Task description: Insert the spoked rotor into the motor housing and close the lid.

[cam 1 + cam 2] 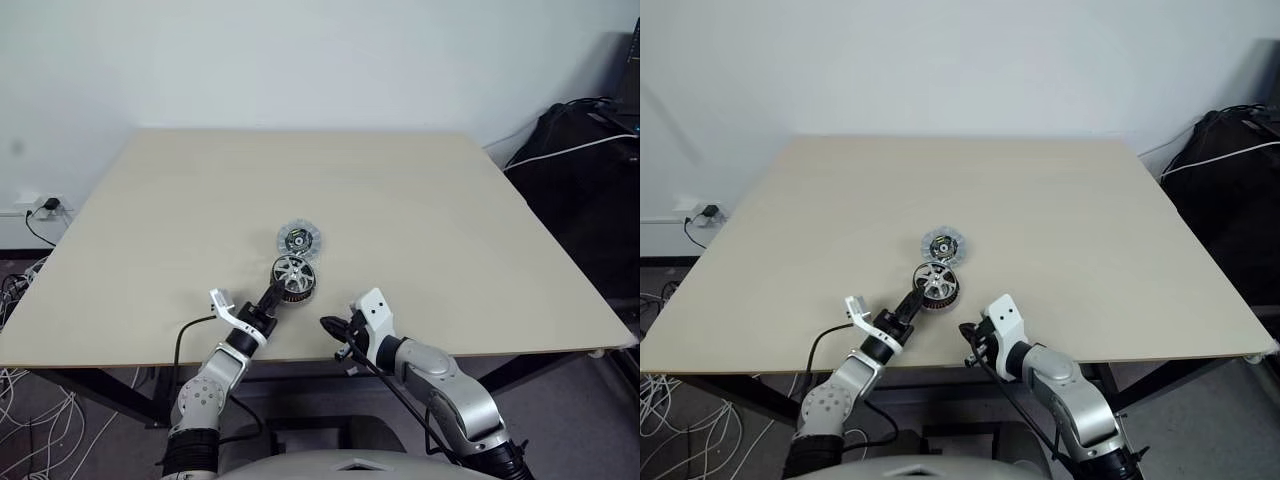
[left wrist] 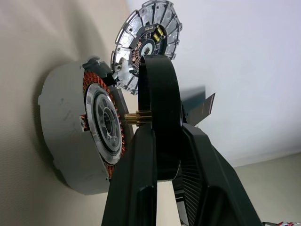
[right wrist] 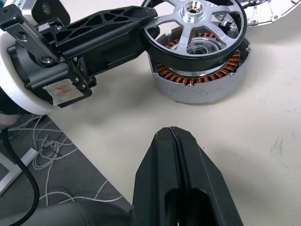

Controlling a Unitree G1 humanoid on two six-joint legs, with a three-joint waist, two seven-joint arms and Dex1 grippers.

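Your left gripper reaches level over the motor housing, fingers clamped on the spoked rotor just above it. Your right gripper hangs near the housing, angled down, fingers pressed together, empty.

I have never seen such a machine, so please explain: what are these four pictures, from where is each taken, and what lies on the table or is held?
This is a humanoid robot with two arms; each ends in an end effector with two black fingers. Two pictures come from cameras in its head, looking down over a pale table. The other two come from cameras on the wrists, looking along the fingers.

On the table stands the motor housing, a round grey shell with copper windings inside. Just behind it lies the lid, a ribbed silver disc with a dark centre.

The left end effector grips the rim of the spoked rotor, a black ring with silver spokes, and holds it directly above the housing, not fully seated. The right end effector is shut, holds nothing and hovers near the table's front edge.
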